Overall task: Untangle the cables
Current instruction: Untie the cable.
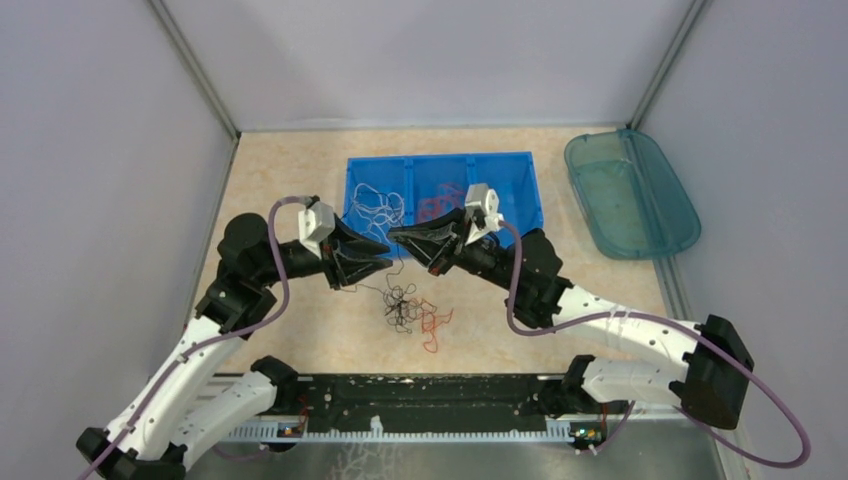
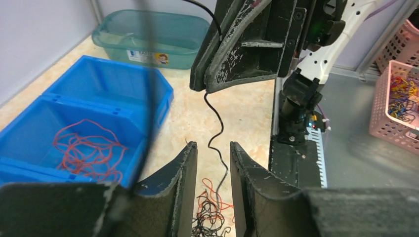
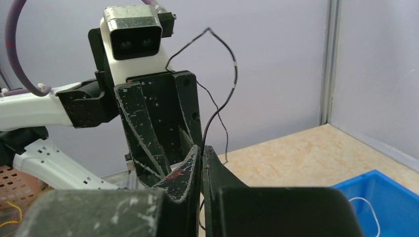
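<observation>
**A:** Where are the cables lying?

**B:** A knot of black and red-orange cables (image 1: 410,310) is sitting on the table (image 1: 300,160), towards the front and between the two arms. One black cable (image 2: 221,123) is climbing out of it in a wavy line.

**A:** Who is holding that strand?

**B:** The right gripper (image 3: 202,148) is pinching it. Its fingers are pressing together with the strand caught at the tips. In the right wrist view the free end is looping up above them.

**A:** And the other one?

**B:** The left gripper (image 2: 212,145) is facing the right one tip to tip, just behind the knot, and its jaws are standing apart. The black cable is running down through the gap between its fingers. I am not seeing either finger pressing on it.

**A:** What is sitting around them?

**B:** A blue bin (image 1: 505,195) with three compartments is standing behind the grippers. White wires (image 1: 378,205) are curling in its left compartment and red-orange wires (image 1: 432,205) in the middle one. A teal tray (image 1: 630,190) is sitting in the far right corner, apart from the bin. In the left wrist view a pink basket (image 2: 395,136) holding coloured wires is standing off the table, beyond the arm bases.
</observation>
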